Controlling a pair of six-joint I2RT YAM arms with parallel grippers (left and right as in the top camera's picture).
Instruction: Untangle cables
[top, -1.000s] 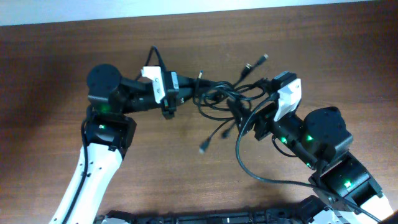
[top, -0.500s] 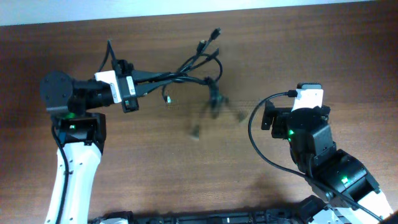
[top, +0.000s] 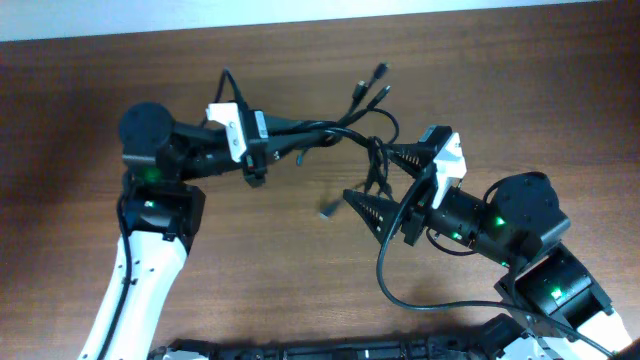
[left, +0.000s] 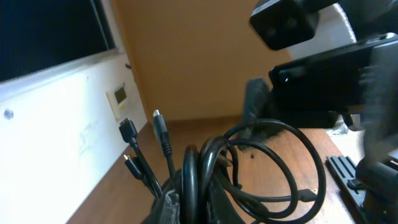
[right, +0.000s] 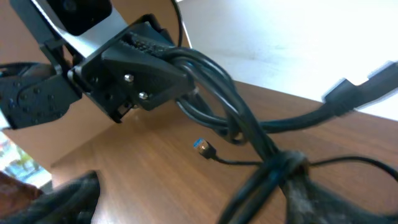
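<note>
LEFT: my left gripper (top: 262, 148) pinches the tangled bundle of thin black plug-tipped cables (top: 335, 130), held above the brown wooden table (top: 300, 265) | RIGHT: my right gripper (top: 385, 182) has swung back in, fingers spread either side of the hanging strands (nothing gripped yet) | MEANING: still knotted; I judge another pull-apart is coming.

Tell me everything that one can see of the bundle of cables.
The cables are thin black flexible cords, tangled in loops. The left gripper is shut on one end of the bundle. Several plug ends fan out past it; one blue-tipped plug hangs lower. The right gripper flanks the hanging strands with open fingers.
</note>
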